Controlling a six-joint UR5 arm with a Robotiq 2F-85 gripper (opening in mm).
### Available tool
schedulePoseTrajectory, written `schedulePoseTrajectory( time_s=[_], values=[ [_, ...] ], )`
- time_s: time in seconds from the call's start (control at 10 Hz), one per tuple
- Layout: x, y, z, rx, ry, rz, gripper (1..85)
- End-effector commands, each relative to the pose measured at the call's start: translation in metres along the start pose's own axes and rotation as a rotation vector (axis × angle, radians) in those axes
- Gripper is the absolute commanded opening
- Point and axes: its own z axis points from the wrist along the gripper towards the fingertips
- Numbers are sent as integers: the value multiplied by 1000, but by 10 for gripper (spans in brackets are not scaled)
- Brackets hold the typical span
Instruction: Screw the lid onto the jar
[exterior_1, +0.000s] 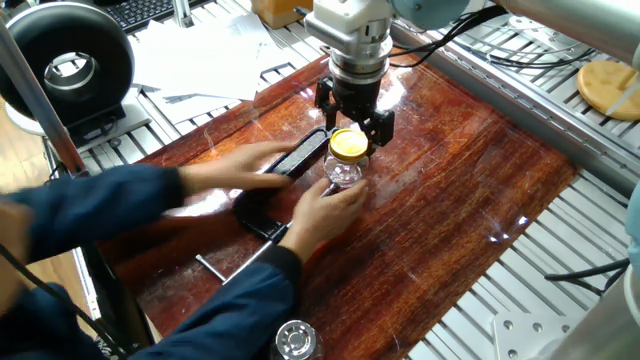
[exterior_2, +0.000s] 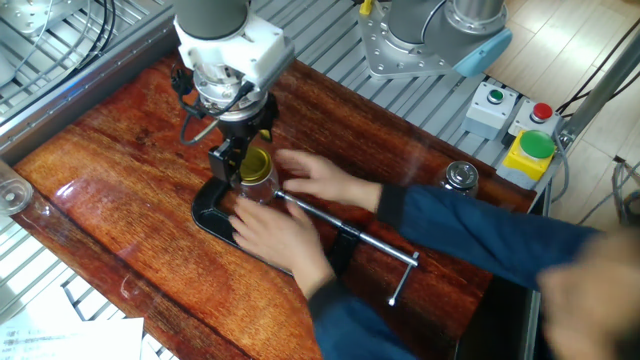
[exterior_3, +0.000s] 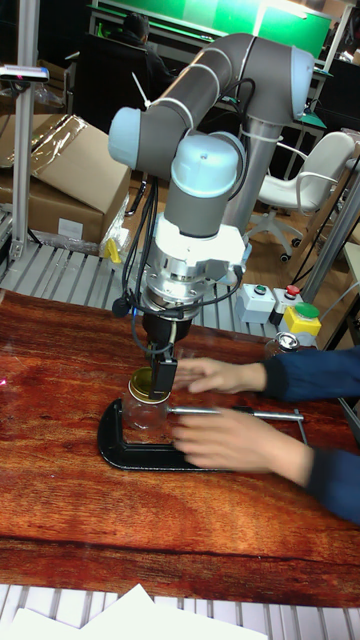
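The jar (exterior_1: 344, 172) is a small clear glass one standing near the middle of the red-brown wooden table (exterior_1: 470, 190). The yellow-gold lid (exterior_1: 348, 144) sits on its mouth. My gripper (exterior_1: 355, 118) hangs straight above, open, its fingers spread wider than the lid and level with its top edge. A person's hand (exterior_1: 325, 205) is close beside the jar. From the opposite side, the lid (exterior_2: 254, 163) shows between the dark fingers (exterior_2: 224, 160). In the tall view the lid (exterior_3: 148, 385) and jar (exterior_3: 148, 416) stand beside the person's hands.
A black C-clamp (exterior_1: 262, 212) with a long silver screw bar (exterior_2: 345, 228) lies beside the jar. The person's blurred other arm (exterior_1: 150, 195) crosses the table. A second jar with a silvery top (exterior_1: 296, 340) stands at the table edge. A tan wooden disc (exterior_1: 608, 88) lies far right.
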Motion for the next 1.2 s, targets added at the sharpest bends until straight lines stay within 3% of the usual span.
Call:
schedulePoseTrajectory(
  time_s=[0.0,0.7,1.1],
  values=[
    [-3,0,4,2,-16,7,850],
    [-2,-3,8,15,-19,51,850],
    [-2,-2,10,13,-25,91,797]
  ],
)
